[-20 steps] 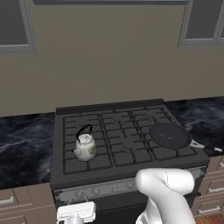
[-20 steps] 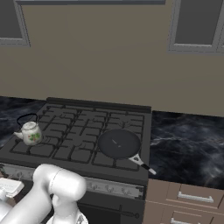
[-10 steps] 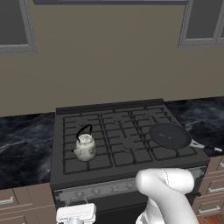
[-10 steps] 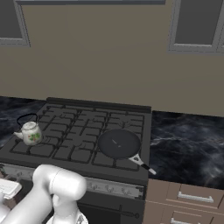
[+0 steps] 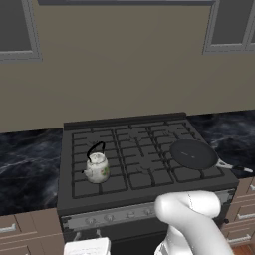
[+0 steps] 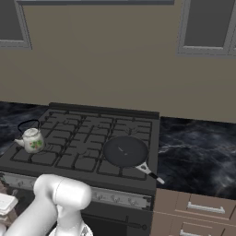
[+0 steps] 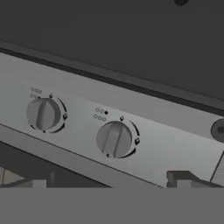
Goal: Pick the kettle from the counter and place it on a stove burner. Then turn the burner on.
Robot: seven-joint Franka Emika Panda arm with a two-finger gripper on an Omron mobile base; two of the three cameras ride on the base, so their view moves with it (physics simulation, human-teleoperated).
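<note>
**Spotter:** Your gripper [image 7: 109, 183] sits low in front of the stove's control strip [image 7: 131, 118], and its jaws are spread wide — one dark fingertip [image 7: 39, 181] shows at the lower left of the hand view, the other at the lower right, with nothing between them.

**Second:** What do you have in front of the hand?

**Spotter:** You are looking at two round grey knobs on the grey panel. The left knob [image 7: 43, 114] and the right knob [image 7: 114, 139] sit side by side, each with a raised bar across its face, and part of a dark round fitting shows at the right edge. Neither fingertip touches a knob; both stand apart from the panel.

**Second:** And the kettle?

**Spotter:** Your kettle [image 5: 97, 167] stands upright on the stove [image 5: 144, 162], on the front-left burner [image 5: 94, 174], with its black handle arched over it. From the right base view you see the kettle at the stove's left side, clear of the counter [image 6: 198, 152].

**Second:** Anything else on the grates?

**Spotter:** You have a flat dark frying pan [image 5: 191, 153] on the front-right burner, well apart from the kettle — its handle points off toward the counter on the right. I cannot tell from these views whether any burner is lit.
</note>
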